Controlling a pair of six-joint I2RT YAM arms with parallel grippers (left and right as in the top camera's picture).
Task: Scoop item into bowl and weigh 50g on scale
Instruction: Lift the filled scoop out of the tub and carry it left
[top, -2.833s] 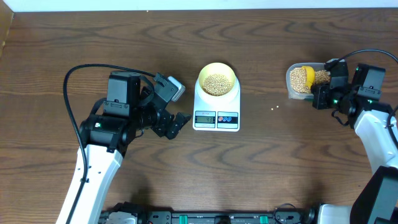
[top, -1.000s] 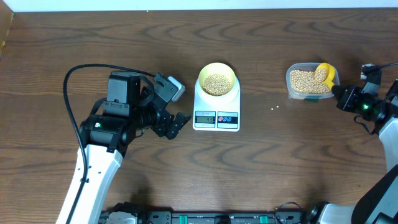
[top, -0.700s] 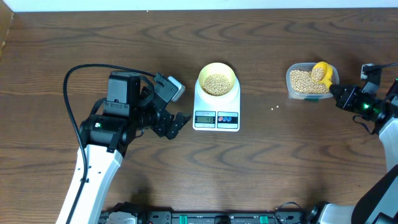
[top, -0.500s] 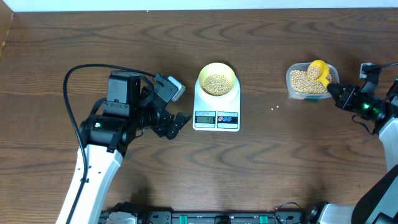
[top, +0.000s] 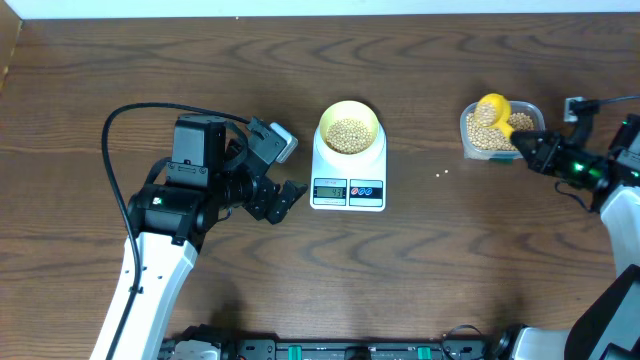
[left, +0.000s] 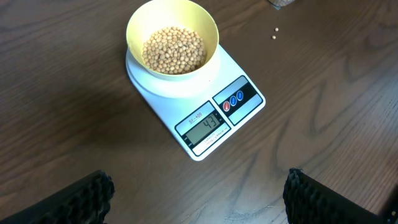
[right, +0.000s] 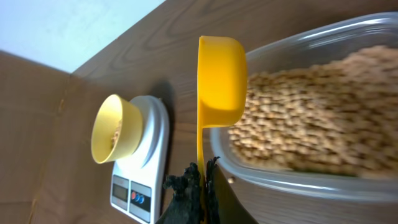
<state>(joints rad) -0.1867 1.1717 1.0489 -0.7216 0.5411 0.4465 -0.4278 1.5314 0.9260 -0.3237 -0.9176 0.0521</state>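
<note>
A pale yellow bowl (top: 348, 128) holding tan beans (top: 348, 134) stands on the white scale (top: 348, 180). In the left wrist view the bowl (left: 172, 38) sits on the scale (left: 199, 99), whose display reads 43. My right gripper (top: 527, 149) is shut on the handle of a bright yellow scoop (top: 491, 110), which holds beans above a clear tub (top: 468, 141) of beans. The right wrist view shows the scoop (right: 219, 81) over the tub (right: 311, 180), with my fingers (right: 204, 186) clamping its handle. My left gripper (top: 290, 195) is open and empty, left of the scale.
Two loose beans lie on the brown wooden table between scale and tub; they also show in the left wrist view (left: 274, 36). The table's far edge runs along the top, with a wall behind it.
My right gripper has moved left and carried the scoop from the tub's right side to above its left part. The left arm, bowl and scale have not moved.
</note>
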